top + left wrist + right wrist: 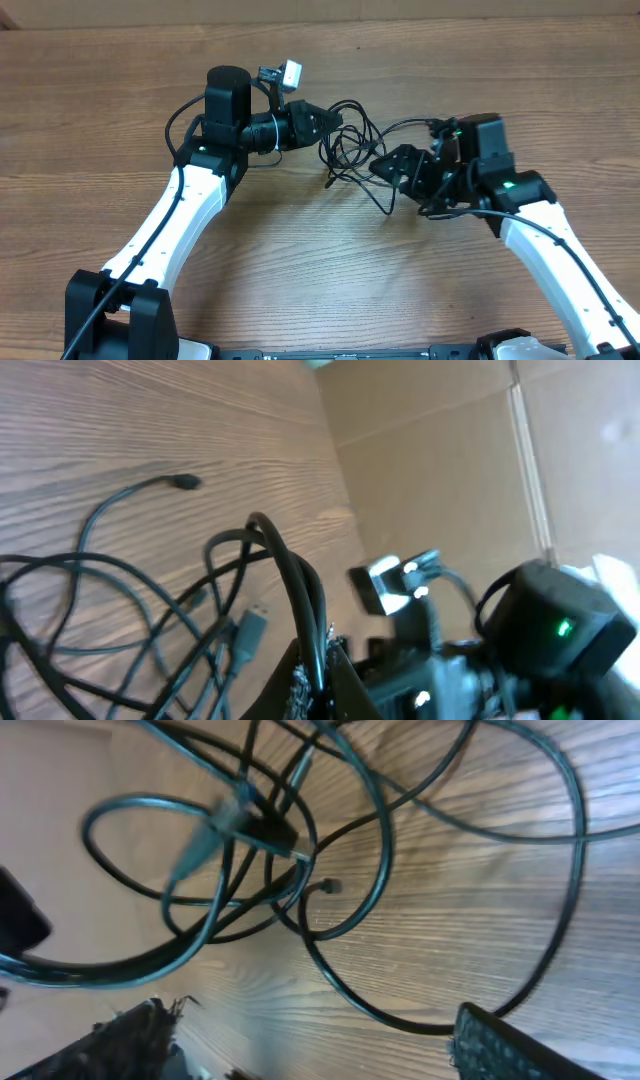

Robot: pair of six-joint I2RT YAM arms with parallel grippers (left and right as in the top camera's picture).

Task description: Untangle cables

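Left gripper (328, 120) is clamping a loop of the cables (350, 145); right gripper (388, 166) is hanging wide apart, released. Cables are sprawling in thin black tangled loops.

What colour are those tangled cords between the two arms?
Black; the cables show best in the right wrist view.

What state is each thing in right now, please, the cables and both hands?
cables: tangled, loose loops hanging from the left hand.
left hand: shut on the cables, pinching a bunched loop.
right hand: open, fingers wide apart, gripping nothing.
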